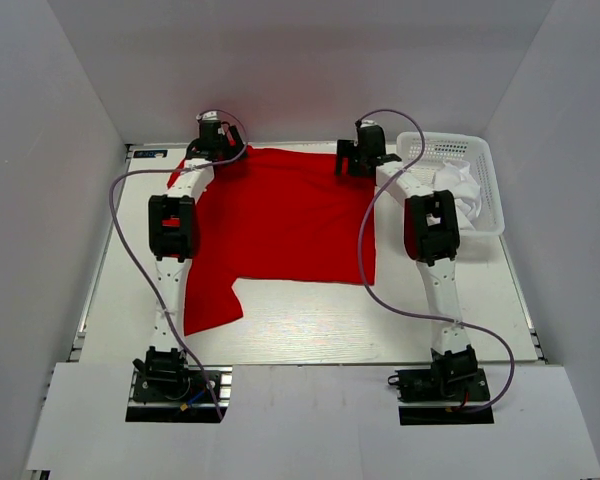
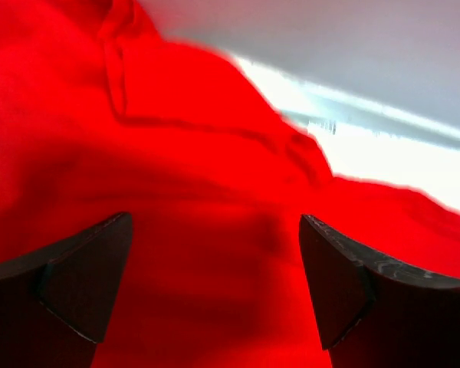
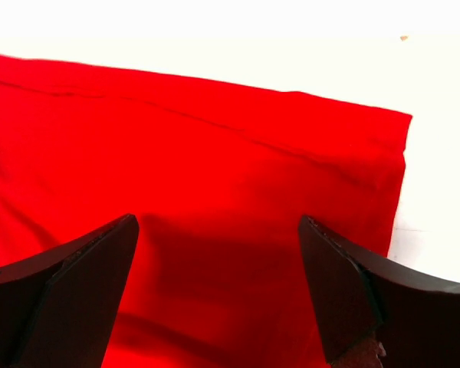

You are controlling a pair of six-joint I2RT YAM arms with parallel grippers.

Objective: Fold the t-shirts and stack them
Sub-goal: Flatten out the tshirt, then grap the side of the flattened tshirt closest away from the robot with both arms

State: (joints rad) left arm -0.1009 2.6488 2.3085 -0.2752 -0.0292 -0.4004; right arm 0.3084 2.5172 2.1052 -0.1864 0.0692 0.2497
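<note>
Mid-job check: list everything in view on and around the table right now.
red t-shirt: one, bright red, spread across the table's middle.
white t-shirt: one, white, crumpled inside the basket.
basket: one, white plastic lattice, far right of the table.
table: one, white, under everything.
left gripper: one, black, open over the red t-shirt's far left corner.
right gripper: one, black, open near its far right corner.

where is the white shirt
In the top view, the crumpled white cloth t-shirt sits inside the white plastic lattice basket at the far right.
</note>
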